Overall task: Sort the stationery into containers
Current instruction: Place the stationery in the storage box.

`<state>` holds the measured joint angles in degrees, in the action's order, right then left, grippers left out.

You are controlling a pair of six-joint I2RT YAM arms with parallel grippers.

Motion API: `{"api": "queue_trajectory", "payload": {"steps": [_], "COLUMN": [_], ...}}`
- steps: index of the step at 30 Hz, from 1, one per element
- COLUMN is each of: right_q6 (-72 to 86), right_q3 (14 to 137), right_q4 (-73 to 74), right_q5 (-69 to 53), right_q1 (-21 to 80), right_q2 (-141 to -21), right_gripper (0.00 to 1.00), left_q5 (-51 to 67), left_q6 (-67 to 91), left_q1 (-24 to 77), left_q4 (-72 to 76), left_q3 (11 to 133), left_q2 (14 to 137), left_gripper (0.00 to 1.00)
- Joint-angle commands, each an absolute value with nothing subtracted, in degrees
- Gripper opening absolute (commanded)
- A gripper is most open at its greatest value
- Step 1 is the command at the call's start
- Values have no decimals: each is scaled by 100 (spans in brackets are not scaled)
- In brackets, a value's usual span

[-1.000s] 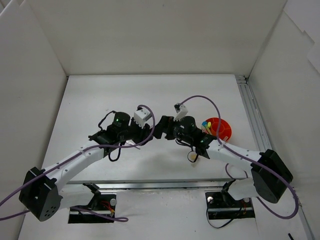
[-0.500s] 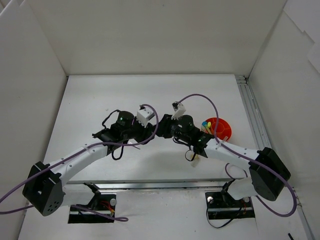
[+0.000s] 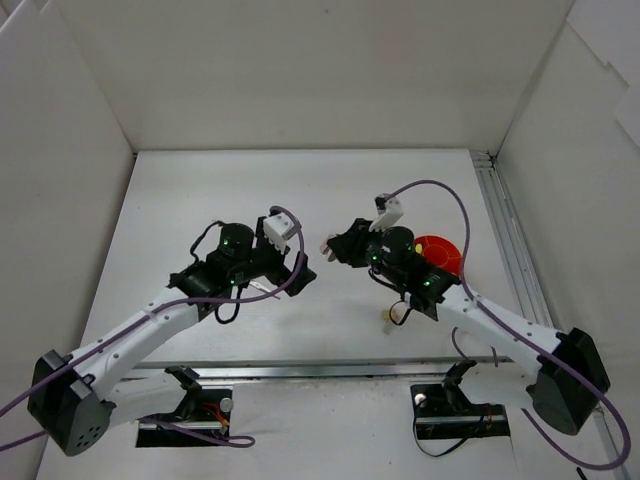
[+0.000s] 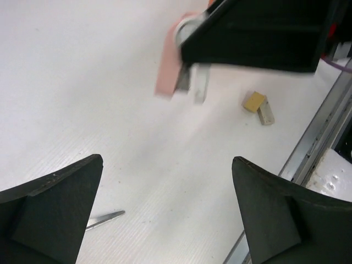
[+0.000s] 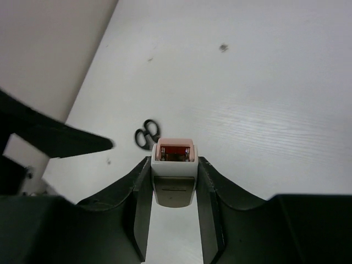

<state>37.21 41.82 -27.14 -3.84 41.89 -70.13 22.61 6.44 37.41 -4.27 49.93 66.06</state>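
Note:
My right gripper (image 5: 174,162) is shut on a small pink and white clip (image 5: 173,153), held above the table. From above, that gripper (image 3: 335,246) hangs mid-table, left of the orange-red pot (image 3: 443,256), which the right arm partly covers. My left gripper (image 4: 166,162) stands wide open with nothing between its fingers. It faces the clip (image 4: 168,71) in the other gripper's grasp. From above, the left gripper (image 3: 298,268) is a short gap to the left of the right one. A beige eraser (image 4: 253,100) and a white eraser (image 4: 266,113) lie together on the table.
Black-handled scissors (image 5: 146,133) lie on the table below the clip, and their blade tip (image 4: 104,219) shows by my left finger. A metal rail (image 4: 316,135) runs along the near table edge. White walls enclose the table (image 3: 200,200).
The two grippers met mid-table. The left one has since opened wide and risen a little. The right one has closed on the clip and moved right with it.

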Motion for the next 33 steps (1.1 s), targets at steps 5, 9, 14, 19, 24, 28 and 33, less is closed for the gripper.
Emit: {"api": "queue_trajectory", "payload": {"steps": [5, 9, 14, 19, 24, 28, 33], "right_q6": [2980, 3014, 3137, 3173, 3243, 3208, 3191], "right_q3": [4895, 5010, 5054, 4940, 4983, 4913, 4606], "right_q4": [-214, 1332, 2363, 2804, 2778, 2462, 1847], "right_q5": [2125, 3030, 3199, 3076, 3050, 2253, 1260], "right_q1": [3683, 3157, 2304, 1661, 1487, 1003, 336], "right_q2": [-5284, -4590, -4157, -4341, -4990, -5422, -5730], "right_gripper": [0, 0, 0, 0, 0, 0, 0], "left_q5": [819, 650, 861, 1011, 1046, 1081, 1151], "left_q6": [1150, 1529, 1766, 1758, 1775, 1837, 1811], "left_q1": [3710, 3464, 3235, 3182, 3068, 2945, 2892], "left_q4": [-378, -606, -676, -660, -659, -694, -677], "left_q3": [4571, 4526, 4561, 4623, 4579, 4509, 4465], "left_q2": [5423, 5510, 5941, 6214, 6258, 6249, 6214], "left_gripper": [99, 100, 99, 99, 100, 100, 99]}}
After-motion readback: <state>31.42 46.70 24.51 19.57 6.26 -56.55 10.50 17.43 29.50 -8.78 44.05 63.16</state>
